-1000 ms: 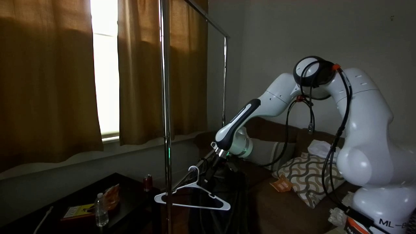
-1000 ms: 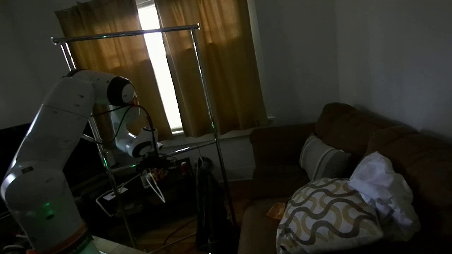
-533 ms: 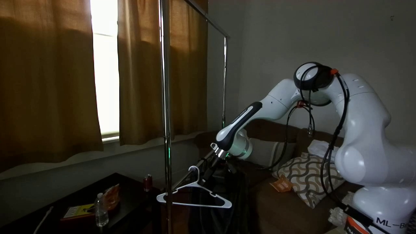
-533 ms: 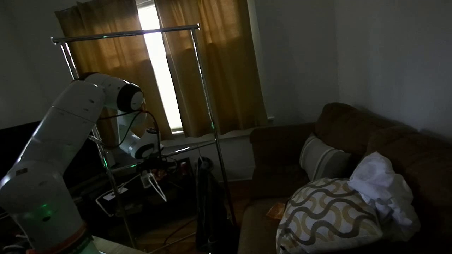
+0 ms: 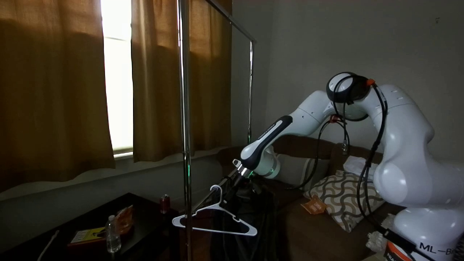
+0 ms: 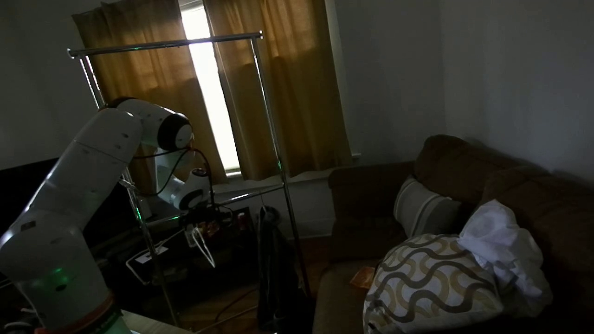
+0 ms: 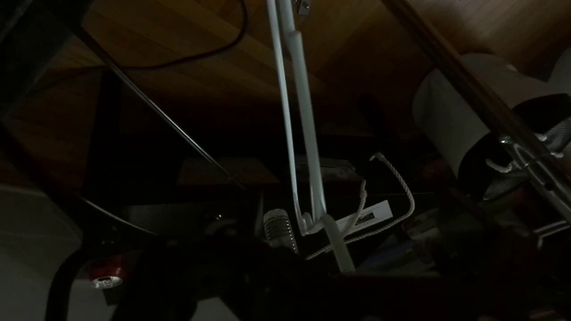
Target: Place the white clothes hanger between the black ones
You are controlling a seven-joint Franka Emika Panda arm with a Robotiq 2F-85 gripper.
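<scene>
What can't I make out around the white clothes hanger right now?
Whether the gripper grips the white clothes hanger: black against near-black in an exterior view.
Whether the hook bears on the lower rail: they only overlap there; in the wrist view, the dark gripper hides it.
Black hangers: lost in shadow in both exterior views.
One hanger end: cut off by the wrist view's top edge.

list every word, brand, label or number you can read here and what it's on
"ML-B", on the robot's base; the B is less sure, and anything after it can't be made out.
"FRA", perhaps, on the orange-edged label; the rest is unreadable.
Too small or blurred to read: print on the arm's dark strip, yellow item, orange packet on the couch, and white card in the wrist view.
</scene>
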